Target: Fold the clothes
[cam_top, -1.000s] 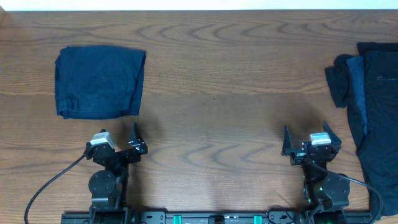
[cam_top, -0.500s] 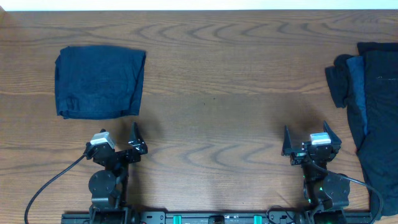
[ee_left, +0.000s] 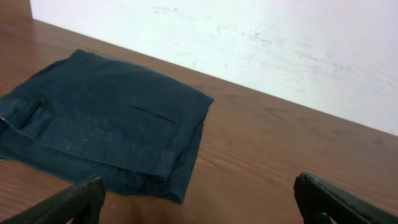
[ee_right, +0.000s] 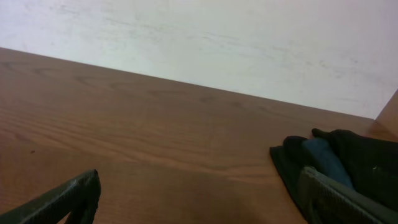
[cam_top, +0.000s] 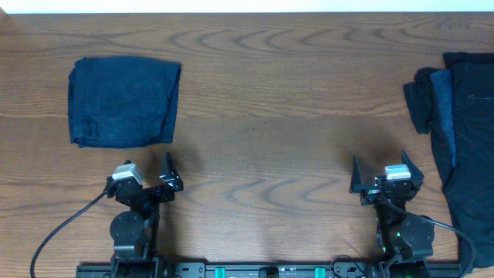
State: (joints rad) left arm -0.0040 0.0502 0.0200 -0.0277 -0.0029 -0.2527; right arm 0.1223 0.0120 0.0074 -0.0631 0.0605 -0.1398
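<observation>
When we look at the table [cam_top: 262,116]: it is big brown wood, and its middle is bare, with no cloth spread out to fold.
Unfolded clothes [cam_top: 467,131]: a dark heap lies at the right edge of the overhead view and runs down out of the frame. A bluer piece peeks out on its left side. We think these all need folding.
Folded piece [cam_top: 123,100]: one navy piece lies in a neat rectangle at the upper left. We think this one is done.
How far along: we guess one piece is finished and more than one is left. We cannot tell how many are in the heap.
Arms: both sit tucked low at the bottom edge, the left one at the lower left and the right one at the lower right. They are close to the cloth but not touching it.
Left gripper [cam_top: 147,176]: its fingers are spread wide and hold nothing. It points toward the folded piece.
Right gripper [cam_top: 380,174]: it is spread wide too, with nothing in it. The heap shows at the right of its wrist view, near but not touching.
</observation>
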